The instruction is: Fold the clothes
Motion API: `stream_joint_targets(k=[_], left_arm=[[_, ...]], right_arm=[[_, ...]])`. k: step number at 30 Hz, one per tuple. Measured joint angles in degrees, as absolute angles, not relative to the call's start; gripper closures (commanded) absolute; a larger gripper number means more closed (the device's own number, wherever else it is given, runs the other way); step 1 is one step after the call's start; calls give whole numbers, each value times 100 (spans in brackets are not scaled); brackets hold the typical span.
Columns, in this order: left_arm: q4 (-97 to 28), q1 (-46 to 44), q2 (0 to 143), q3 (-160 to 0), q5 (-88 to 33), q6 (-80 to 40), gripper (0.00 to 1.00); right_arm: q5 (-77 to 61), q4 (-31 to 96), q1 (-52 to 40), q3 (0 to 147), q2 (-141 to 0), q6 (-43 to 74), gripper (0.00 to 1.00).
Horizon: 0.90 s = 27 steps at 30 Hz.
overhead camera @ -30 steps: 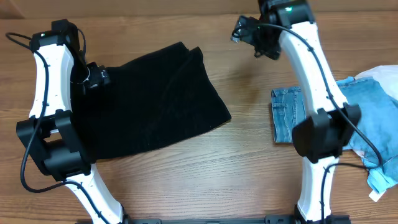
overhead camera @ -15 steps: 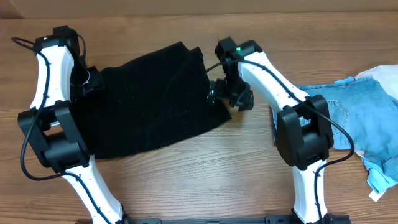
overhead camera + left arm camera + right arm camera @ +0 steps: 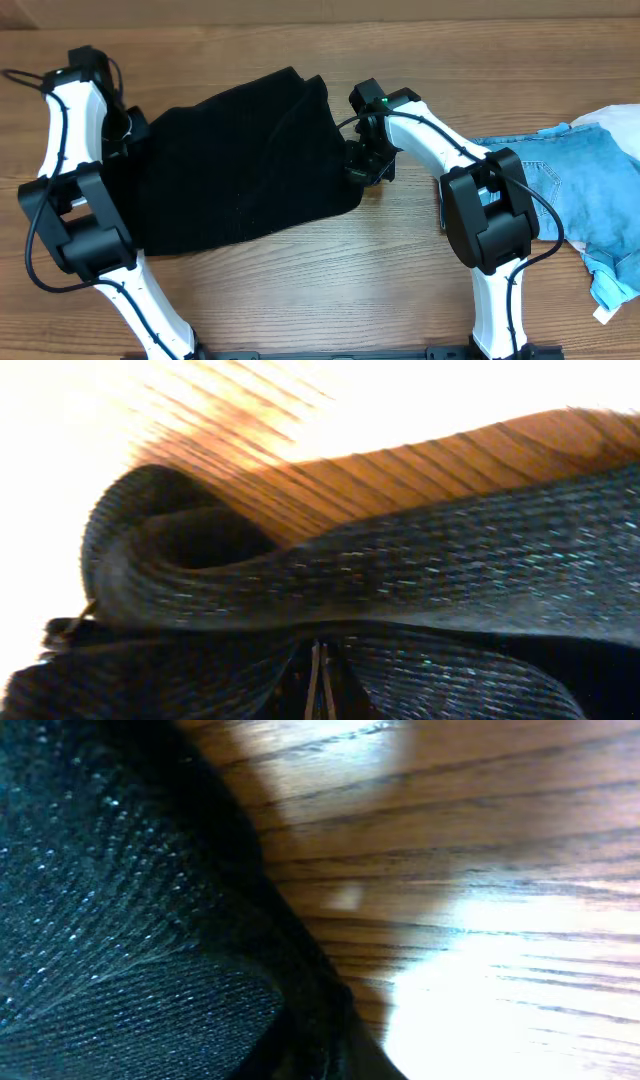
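Near edge: the wooden table (image 3: 400,290) is bare between the two arm bases.
Garment: the large black ribbed knit garment (image 3: 240,160) lies spread over the table's left half, much where it lay a second ago.
Right pincer: the right pincer (image 3: 368,165) sits on the garment's right edge, by the lower corner. A second ago it was off at the far side, well clear. Its own camera shows only knit and wood, and the jaws are nearly shut and still closing.
Left pincer: the left pincer (image 3: 122,128) is at the garment's left edge. It stood wide a second ago and is now clamped on a rolled lip of knit.
Denim: the light-blue denim piece (image 3: 580,190) lies well apart on the right, with nothing touching it.
Meaning: with a pincer at each side edge, the first fold looks about to begin, though none is made yet.
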State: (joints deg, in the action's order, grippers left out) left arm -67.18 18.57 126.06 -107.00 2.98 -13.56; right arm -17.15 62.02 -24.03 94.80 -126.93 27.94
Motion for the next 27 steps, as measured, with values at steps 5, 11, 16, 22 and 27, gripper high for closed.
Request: stream_joint_targets(k=[5, 11, 16, 22, 27], left_arm=[[-6757, 2158, 12606, -10700, 366, -1614, 96], [-6869, 2443, 12606, -10696, 486, -1811, 96], [-7000, 2665, 12606, -10696, 650, -1852, 96], [-7030, 2469, 12578, -10696, 587, -1852, 96], [-7011, 1900, 11500, -10696, 320, -1758, 17]], right_arm=[[-1522, 6525, -2410, 9480, -12693, 3249, 96], [-513, 7435, -2458, 9478, -12693, 4060, 96], [432, 8112, -2436, 9443, -12538, 4786, 96], [963, 8661, -2436, 9439, -11889, 5446, 90], [1251, 8545, -2425, 9437, -11231, 5505, 0]])
